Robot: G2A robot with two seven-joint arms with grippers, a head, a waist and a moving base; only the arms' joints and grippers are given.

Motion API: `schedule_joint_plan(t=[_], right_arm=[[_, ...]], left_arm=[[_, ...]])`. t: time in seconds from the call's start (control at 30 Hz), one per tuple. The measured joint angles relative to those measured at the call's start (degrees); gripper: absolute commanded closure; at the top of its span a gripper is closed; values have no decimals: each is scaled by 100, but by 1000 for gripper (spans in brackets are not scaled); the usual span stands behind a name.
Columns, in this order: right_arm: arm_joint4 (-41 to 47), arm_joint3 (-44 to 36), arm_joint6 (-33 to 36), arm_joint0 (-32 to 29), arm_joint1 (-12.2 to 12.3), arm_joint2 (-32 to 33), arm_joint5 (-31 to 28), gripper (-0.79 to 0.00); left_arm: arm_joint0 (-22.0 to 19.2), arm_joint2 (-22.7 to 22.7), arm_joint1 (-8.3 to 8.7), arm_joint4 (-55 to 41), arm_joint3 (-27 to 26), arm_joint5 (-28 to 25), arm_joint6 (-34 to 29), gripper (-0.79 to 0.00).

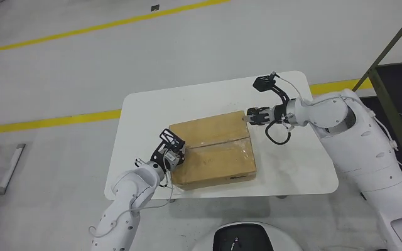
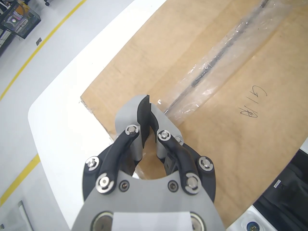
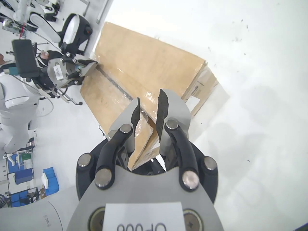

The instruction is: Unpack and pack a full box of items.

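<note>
A shut cardboard box [image 1: 213, 150] lies in the middle of the white table [image 1: 157, 106], its two top flaps sealed by clear tape [image 2: 216, 56] along the centre seam. My left gripper [image 1: 178, 152] is shut at the seam's left end, its tips [image 2: 146, 104] just beside the tape's end on the box top [image 2: 216, 121]. My right gripper [image 1: 249, 117] is at the opposite end of the box [image 3: 144, 58]. It is open by a narrow gap [image 3: 150, 104], above the box's back right corner. The left gripper [image 3: 92, 67] appears across the box in the right wrist view.
Bare white table [image 3: 228, 37] surrounds the box, with the widest stretch behind and to the right of it. The table's rounded edge [image 2: 48, 102] runs close to the box's left end. A dark metal frame [image 1: 383, 63] stands off the table's right side.
</note>
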Motion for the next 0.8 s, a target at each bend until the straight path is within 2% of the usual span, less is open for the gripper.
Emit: schedule_joint_plan(t=[0.13,0.17,0.23,0.53,0.67,0.8], right_arm=[[186,-225,-531,-231,11,124,-91,-163],[251,-272,-667,-284,9,141,-120,-129],[394,-363,-984,-403,1,173,-206,0],[777,-529,-2100,-766,-50,122,-760,0],[405,-517,-2463,-737,-126,-284,-865,0],[-359,-362,-2902,-509,-290,-1046,-819,0]], left_arm=[[21,-66,2,-73,-122,53,-3,-785],[31,-94,3,-98,-155,81,6,-785],[68,-181,7,-164,-253,158,38,-785],[440,-869,44,-508,-781,714,230,-785],[669,-1267,54,-644,-969,1138,284,-785],[890,-1668,67,-668,-1051,1485,290,-785]])
